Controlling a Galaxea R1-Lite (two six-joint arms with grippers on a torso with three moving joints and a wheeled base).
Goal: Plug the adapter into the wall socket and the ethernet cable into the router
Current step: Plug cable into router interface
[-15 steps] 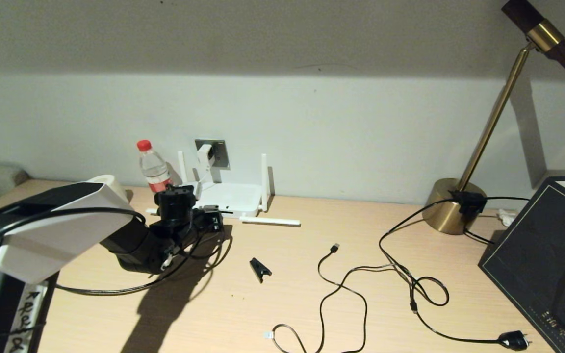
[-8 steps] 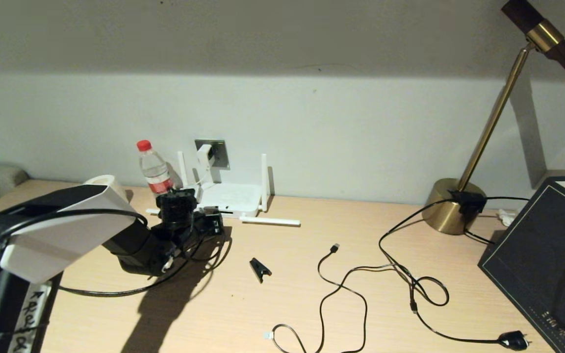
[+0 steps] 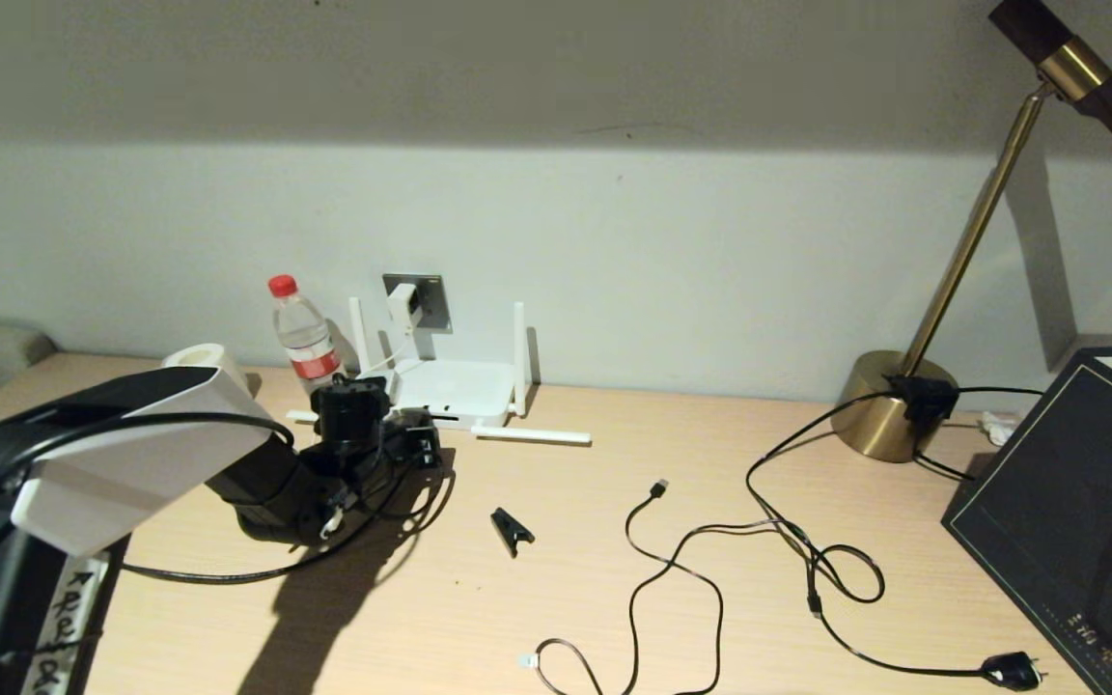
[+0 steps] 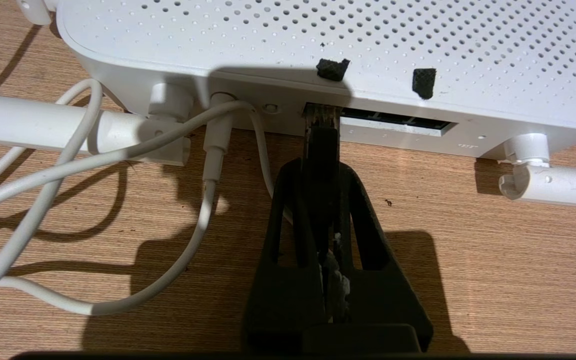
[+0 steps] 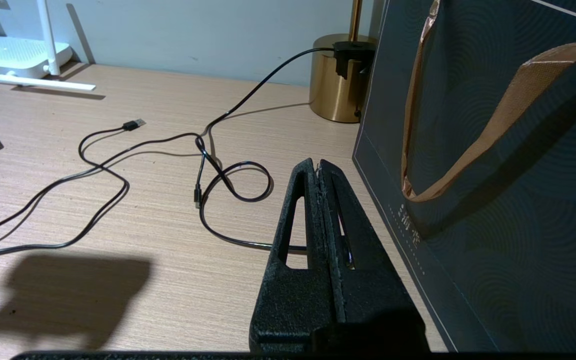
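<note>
Black and pinched narrow, the left tool [image 4: 322,150] is clamping the ethernet cable [image 4: 321,165] by its connector end, and the clear tip is sitting right at the first dark port on the edge of the router [image 4: 318,45], directly ahead of the tool. Beside that port, on one flank of the tool, the thin white cord [image 4: 118,155] is running into the router and looping over the desk [image 4: 493,260]. Beyond the tool in the head view, the adapter [image 3: 403,303] is sitting in the wall socket [image 3: 432,299], just behind the router's upright antennas. Far to the right, the right tool [image 5: 319,172] is hanging above the desk with its fingers pressed together on nothing, a dark paper bag [image 5: 493,175] just beside it.
</note>
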